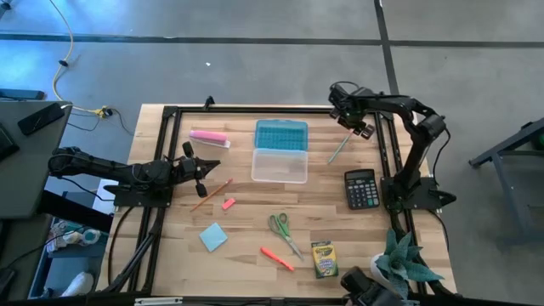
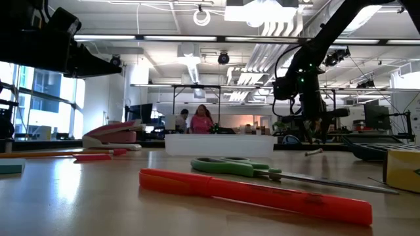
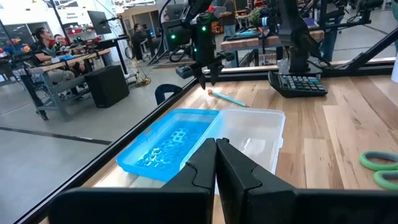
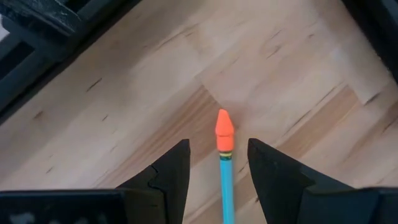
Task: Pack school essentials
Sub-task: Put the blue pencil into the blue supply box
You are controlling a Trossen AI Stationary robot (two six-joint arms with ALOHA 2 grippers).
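High view: we saw the right pincer (image 1: pixel 355 125) above the teal pencil (image 1: pixel 339 149), which lay aslant near the table's (image 1: pixel 255 246) far right. Left wrist view: the left pincer (image 3: pixel 216 163) was together. Right wrist view: fingers apart straddled the pencil's (image 4: pixel 224 163) eraser end; light, stiff, best taken mid-shaft.

Right wrist view cuts off the blue pencil (image 4: pixel 224 180) at the frame edge, showing its orange eraser end and part of its shaft. Crayon box (image 2: pixel 401 168) cropped in low view.
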